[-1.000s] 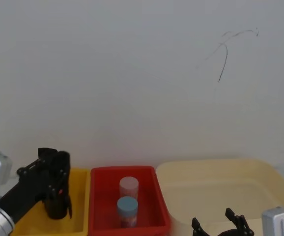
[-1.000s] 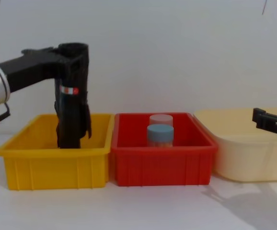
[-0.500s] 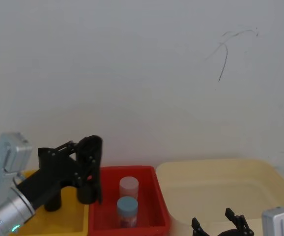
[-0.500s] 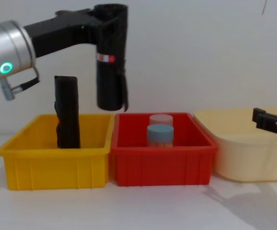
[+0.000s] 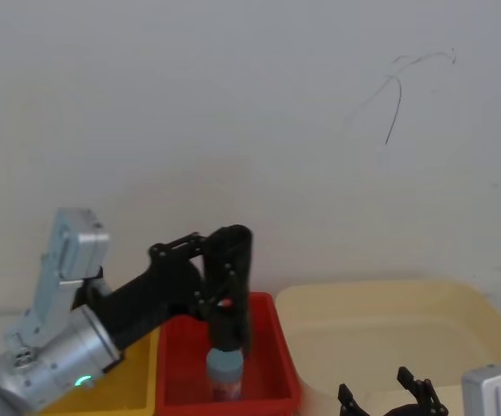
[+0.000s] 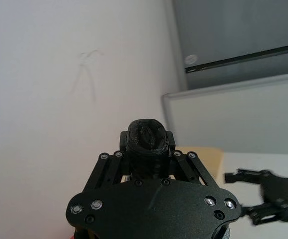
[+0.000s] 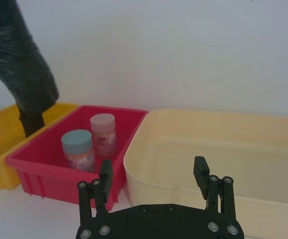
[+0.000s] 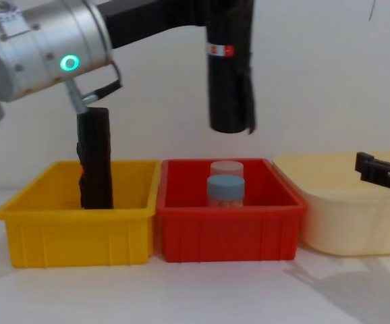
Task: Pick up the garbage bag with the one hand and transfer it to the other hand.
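The left gripper [image 5: 223, 276] was clamped on the upper part of the bag [image 8: 230, 81], which hung upright above the red bin [image 8: 229, 233], its lower end clear of the two bottles [image 8: 226, 189] inside. To the right of the red bin, the right gripper [image 7: 153, 172] sat low with its jaws spread wide. The danger, I'd say: shiny film gripped so high could slip or swing, and letting go before the right gripper bites would drop the bag onto those bottles.

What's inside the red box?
Two little jars stand in the red box: a blue-lidded jar and a pink-lidded jar behind it. In the chest view the box's front wall hides their lower parts.
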